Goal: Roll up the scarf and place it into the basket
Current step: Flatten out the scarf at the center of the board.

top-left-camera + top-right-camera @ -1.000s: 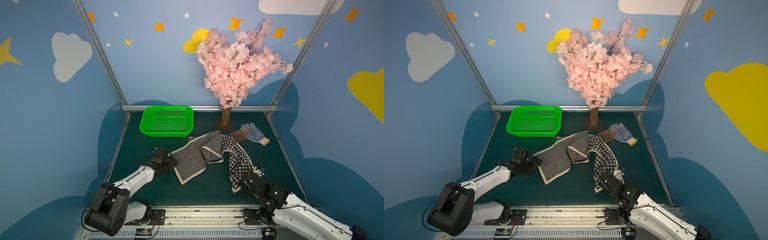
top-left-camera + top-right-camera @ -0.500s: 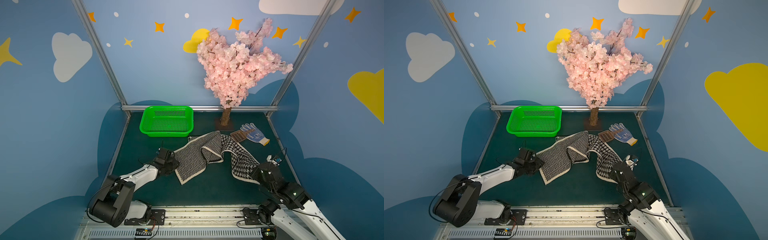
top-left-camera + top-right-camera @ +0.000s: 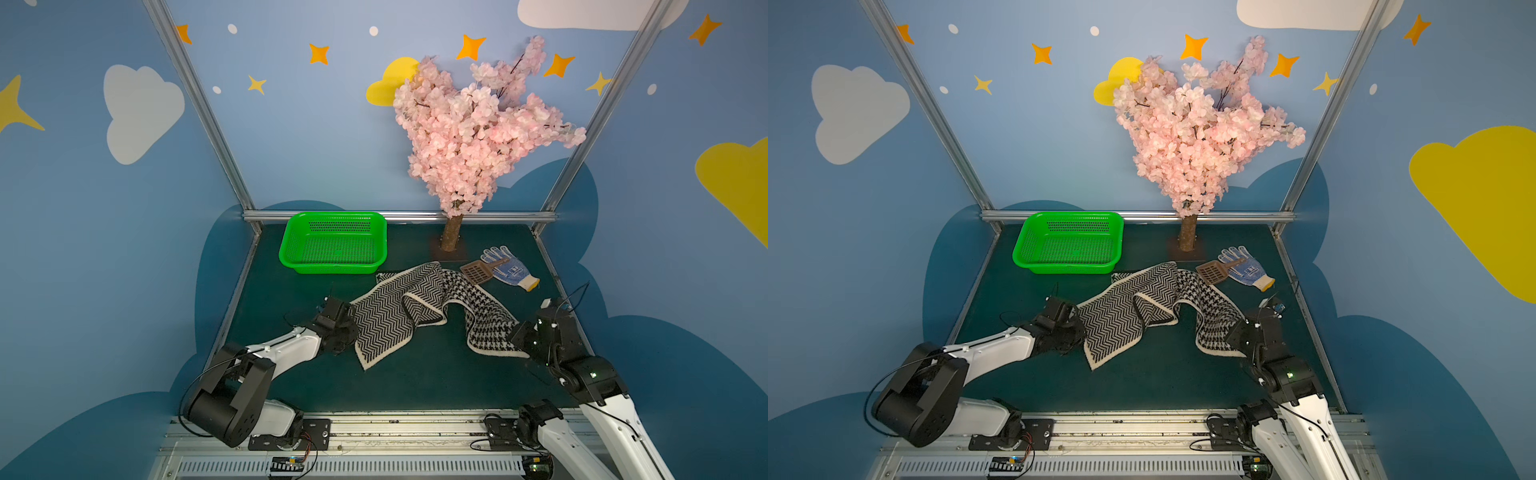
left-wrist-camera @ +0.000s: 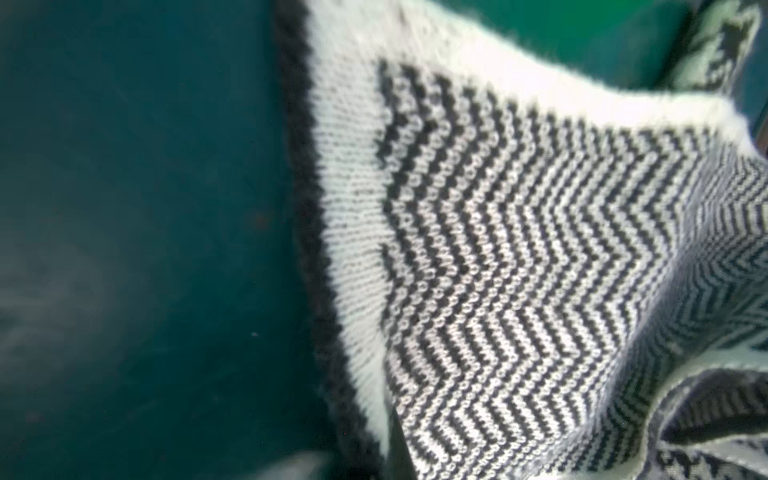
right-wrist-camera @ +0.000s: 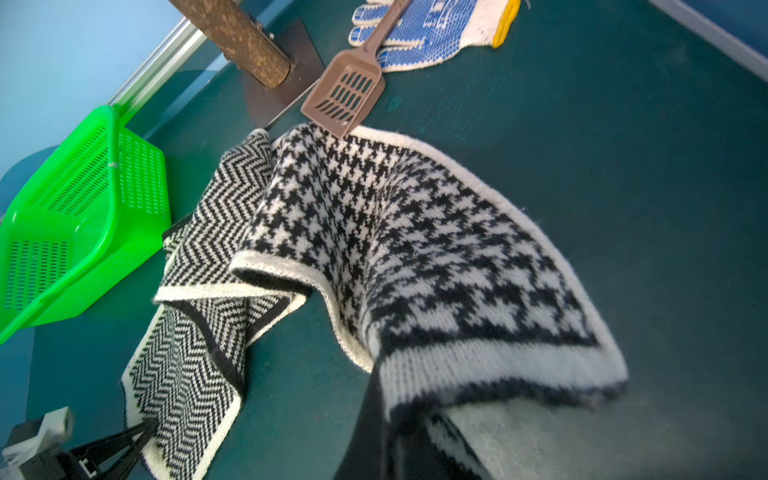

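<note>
On the dark green bench (image 3: 415, 386), the only print I can find is a blue patch on the back of the blue-dotted work glove (image 3: 509, 269), too small for me to read. The handle of a brown slotted scoop (image 3: 476, 272) lies across that glove.

The scarf (image 3: 390, 320) lies unrolled across the middle of the bench. Its long axis runs side to side, from my left gripper (image 3: 348, 328) to my right gripper (image 3: 519, 336). It bows toward the back, where it reaches just beside the scoop and comes near the trunk of the pink blossom tree (image 3: 451, 235). The left half shows herringbone zigzag and the right half houndstooth, with a cream-edged fold between them.

The left jaws are closed on the side edge of the herringbone end. In the left wrist view the cream-bordered cloth runs down toward them, but the jaws themselves are only a blur. The right jaws are pinched on the houndstooth end, which hangs lifted off the bench in the right wrist view.

The green mesh basket (image 3: 291, 257) sits at the back left. One scarf corner lies near its front right corner.
</note>
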`<state>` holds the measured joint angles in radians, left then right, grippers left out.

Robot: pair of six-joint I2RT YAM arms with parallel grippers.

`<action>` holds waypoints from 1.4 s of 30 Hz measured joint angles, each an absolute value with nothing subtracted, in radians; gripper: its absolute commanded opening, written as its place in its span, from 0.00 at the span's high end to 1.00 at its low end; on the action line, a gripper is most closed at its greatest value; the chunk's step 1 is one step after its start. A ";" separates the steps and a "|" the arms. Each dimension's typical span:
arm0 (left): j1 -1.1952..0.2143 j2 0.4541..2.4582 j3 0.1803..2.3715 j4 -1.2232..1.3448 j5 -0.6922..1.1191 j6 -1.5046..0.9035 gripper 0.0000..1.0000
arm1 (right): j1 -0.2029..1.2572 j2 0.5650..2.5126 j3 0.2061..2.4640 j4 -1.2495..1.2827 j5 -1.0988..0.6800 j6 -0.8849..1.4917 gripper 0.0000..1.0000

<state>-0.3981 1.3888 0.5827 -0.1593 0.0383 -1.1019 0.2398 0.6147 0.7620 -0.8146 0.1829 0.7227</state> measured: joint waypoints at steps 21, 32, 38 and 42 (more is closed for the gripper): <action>0.144 1.127 1.027 -0.646 -0.178 -0.717 0.97 | -0.498 0.939 1.350 -0.910 -0.242 0.500 1.00; 0.311 1.122 1.048 -0.612 -0.280 -0.680 0.97 | -0.784 1.029 1.324 -0.892 -0.561 0.618 1.00; 0.394 1.157 1.033 -0.590 -0.324 -0.719 0.97 | -0.874 1.168 1.504 -0.925 -0.670 0.656 1.00; 0.400 1.201 1.029 -0.574 -0.339 -0.741 0.97 | -0.838 1.280 1.731 -0.999 -0.644 0.601 1.00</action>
<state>0.3996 1.2007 1.0294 -0.5735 -0.3389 -0.7410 -0.8379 1.2797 1.7309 -0.9993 -0.6441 0.6010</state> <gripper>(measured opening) 0.048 0.042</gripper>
